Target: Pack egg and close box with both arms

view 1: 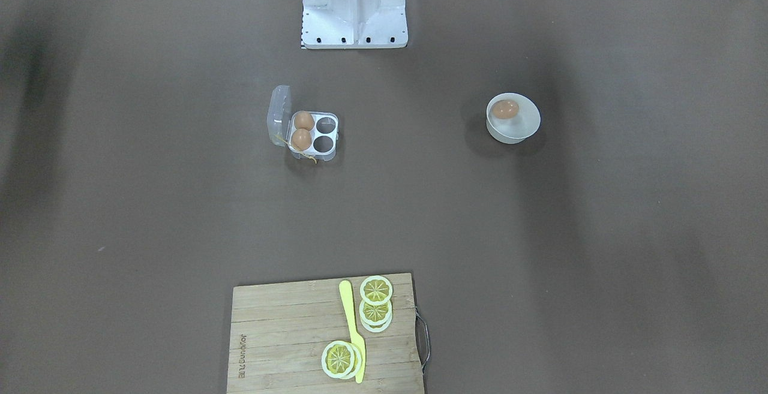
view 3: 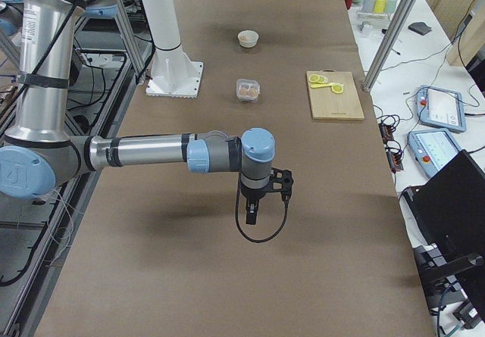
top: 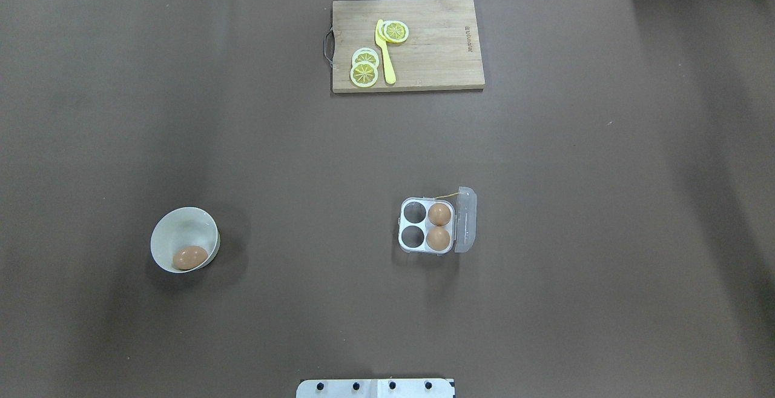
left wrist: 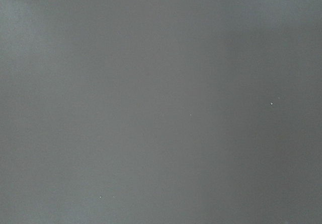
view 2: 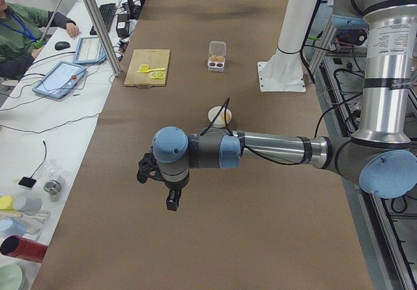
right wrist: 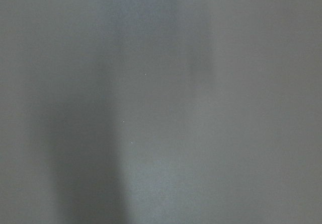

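The left end effector (view 2: 171,199) hangs above bare brown surface (top: 545,301), its black fingers pointing down. It shows only in the side view from the robot's left, so I cannot tell how wide it stands. The right end effector (view 3: 251,214) also hangs fingers-down over bare surface, a black cable looping below it. Its opening cannot be judged either. Neither one touches anything. Both wrist cameras show only blurred grey-brown surface.

Behind each end effector, the left arm (view 2: 273,150) and the right arm (view 3: 144,151) reach out level over the surface.

The egg (top: 190,257) lies in a white bowl (top: 181,225) on the robot's left half, well apart from both end effectors. The box (top: 425,226) sits near the middle, slightly to the robot's right, with its clear lid (top: 465,219) standing open on the right edge. Two more eggs (top: 439,214) fill the cups beside the lid, and the two cups on the bowl's side are vacant. A thin yellow string (top: 445,195) trails from the far corner.

At the far edge lies a wooden cutting board (top: 436,53) carrying lemon slices (top: 364,74) and a yellow knife (top: 385,53). A white stand (view 1: 354,4) rises at the robot's side.
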You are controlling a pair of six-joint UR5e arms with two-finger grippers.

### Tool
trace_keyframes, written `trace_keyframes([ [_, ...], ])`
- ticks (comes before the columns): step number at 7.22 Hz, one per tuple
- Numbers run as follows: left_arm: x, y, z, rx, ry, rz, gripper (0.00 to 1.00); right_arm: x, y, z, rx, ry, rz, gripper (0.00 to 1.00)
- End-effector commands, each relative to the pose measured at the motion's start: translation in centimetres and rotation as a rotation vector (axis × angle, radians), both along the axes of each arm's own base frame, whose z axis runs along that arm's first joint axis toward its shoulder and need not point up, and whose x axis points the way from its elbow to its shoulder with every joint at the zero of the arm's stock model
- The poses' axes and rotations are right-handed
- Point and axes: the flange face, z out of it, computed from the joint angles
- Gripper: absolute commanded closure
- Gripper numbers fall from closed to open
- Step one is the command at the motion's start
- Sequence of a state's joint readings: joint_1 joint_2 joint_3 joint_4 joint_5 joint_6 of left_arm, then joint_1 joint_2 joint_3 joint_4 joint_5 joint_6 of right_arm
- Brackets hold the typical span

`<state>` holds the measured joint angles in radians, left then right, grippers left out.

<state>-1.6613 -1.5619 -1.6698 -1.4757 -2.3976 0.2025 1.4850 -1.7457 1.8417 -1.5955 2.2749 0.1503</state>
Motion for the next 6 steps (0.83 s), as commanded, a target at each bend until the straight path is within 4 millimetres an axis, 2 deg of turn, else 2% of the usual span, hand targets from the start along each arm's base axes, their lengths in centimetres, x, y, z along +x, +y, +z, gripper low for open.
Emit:
trace_keyframes([
  [1, 0.0, -0.1, -0.4, 0.008, -0.008, 0.000, 0.02, 0.0, 0.0, 0.0, 0.001, 0.000, 0.000, 0.00],
  [3, 0.0, -0.4, -0.8, 0.016, -0.001, 0.000, 0.02, 0.0, 0.0, -0.4, 0.007, -0.001, 0.001, 0.00],
  [5, 0.0, -0.3, -2.9, 0.059, -0.007, 0.001, 0.02, -0.1, -0.4, -1.0, 0.044, -0.001, -0.003, 0.00],
  [6, 0.0, -0.4, -3.0, 0.063, -0.006, 0.003, 0.02, -0.7, -0.8, -1.6, 0.095, -0.010, -0.013, 0.00],
])
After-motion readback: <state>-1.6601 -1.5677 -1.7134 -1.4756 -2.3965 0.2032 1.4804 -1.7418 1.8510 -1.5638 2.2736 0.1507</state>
